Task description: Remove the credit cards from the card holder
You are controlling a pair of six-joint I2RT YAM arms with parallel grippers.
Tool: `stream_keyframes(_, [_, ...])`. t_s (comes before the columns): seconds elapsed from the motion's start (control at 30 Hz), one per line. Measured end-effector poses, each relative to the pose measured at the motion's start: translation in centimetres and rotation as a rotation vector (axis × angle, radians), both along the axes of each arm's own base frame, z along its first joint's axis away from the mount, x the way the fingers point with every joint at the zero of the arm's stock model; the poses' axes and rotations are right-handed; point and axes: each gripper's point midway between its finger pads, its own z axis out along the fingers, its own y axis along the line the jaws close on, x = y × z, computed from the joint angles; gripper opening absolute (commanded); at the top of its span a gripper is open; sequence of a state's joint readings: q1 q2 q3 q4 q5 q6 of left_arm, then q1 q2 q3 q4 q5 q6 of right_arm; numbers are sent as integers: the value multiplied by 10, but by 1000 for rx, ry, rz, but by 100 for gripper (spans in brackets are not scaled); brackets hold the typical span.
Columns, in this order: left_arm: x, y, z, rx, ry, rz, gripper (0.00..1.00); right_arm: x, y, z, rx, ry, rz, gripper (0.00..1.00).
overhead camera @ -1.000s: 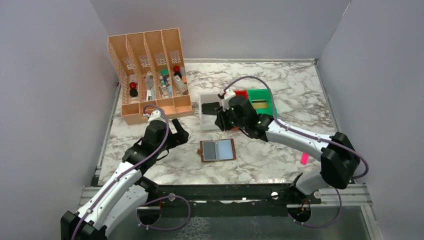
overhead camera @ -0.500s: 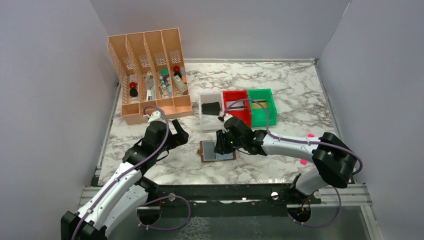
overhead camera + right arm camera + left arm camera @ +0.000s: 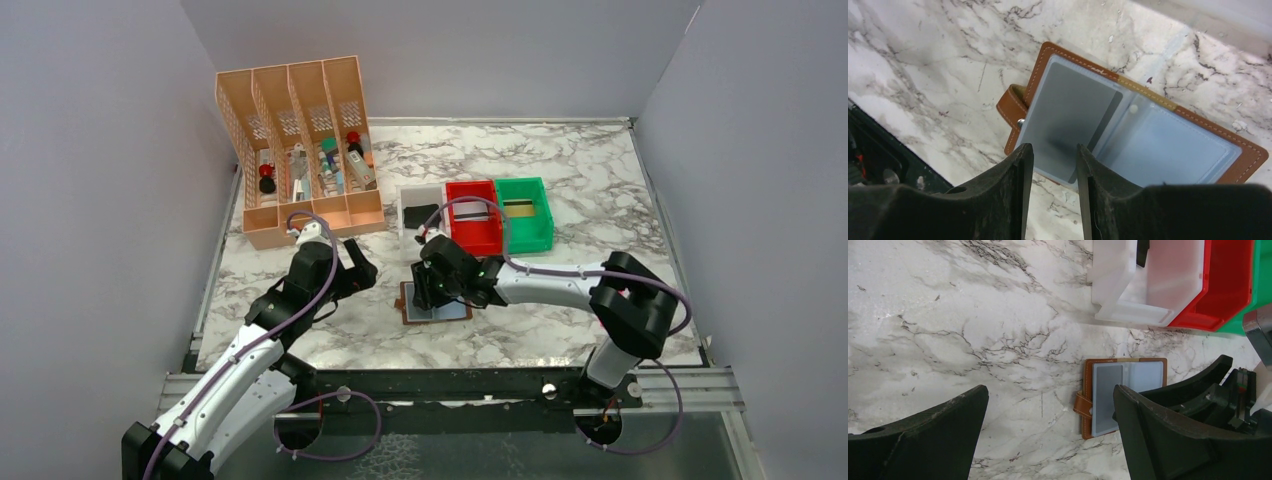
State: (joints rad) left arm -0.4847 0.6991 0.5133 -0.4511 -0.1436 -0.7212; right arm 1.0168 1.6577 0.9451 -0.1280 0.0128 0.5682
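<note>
The brown card holder (image 3: 450,309) lies open and flat on the marble table, its clear sleeves facing up. It also shows in the left wrist view (image 3: 1128,363) and the right wrist view (image 3: 1128,127). A greyish credit card (image 3: 1068,122) sits in the left sleeve. My right gripper (image 3: 428,290) hovers just over the holder's left half, jaws a narrow gap apart with nothing between them (image 3: 1054,155). My left gripper (image 3: 357,262) is wide open and empty (image 3: 1048,405), above the table to the left of the holder.
A white bin (image 3: 402,205) with a dark flat thing in it, a red bin (image 3: 472,186) and a green bin (image 3: 522,182) stand in a row behind the holder. An orange file organiser (image 3: 300,150) with small items stands at the back left.
My right gripper has moved from above the white bin forward and down to the holder's left half. The left arm and the holder have not moved.
</note>
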Motion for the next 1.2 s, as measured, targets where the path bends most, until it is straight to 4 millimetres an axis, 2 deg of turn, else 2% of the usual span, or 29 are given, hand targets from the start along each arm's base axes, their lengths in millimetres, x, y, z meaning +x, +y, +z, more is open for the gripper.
stream_keyframes(0.3, [0,0,-2,3,6,0,99,2,0,-26,-92,24,-10,46])
stream_keyframes(0.37, [0,0,-3,5,10,-1,99,3,3,-25,-102,14,-13,45])
stream_keyframes(0.5, [0,0,-3,6,11,-1,99,6,4,-27,-135,-11,-41,35])
stream_keyframes(0.63, [0,0,-3,6,12,-1,99,11,-3,-29,-170,-33,-88,21])
stream_keyframes(0.8, [0,-1,-5,8,22,-5,99,14,-4,-29,-176,-42,-106,12])
stream_keyframes(0.87, [-1,-2,-7,9,30,-8,99,14,-3,-28,-174,-43,-106,13])
stream_keyframes(1.03, [-2,-4,-10,6,44,-20,99,14,-5,-27,-188,-48,-108,31])
stream_keyframes(1.2, [-2,-4,-10,5,45,-21,99,13,-6,-27,-196,-51,-105,42])
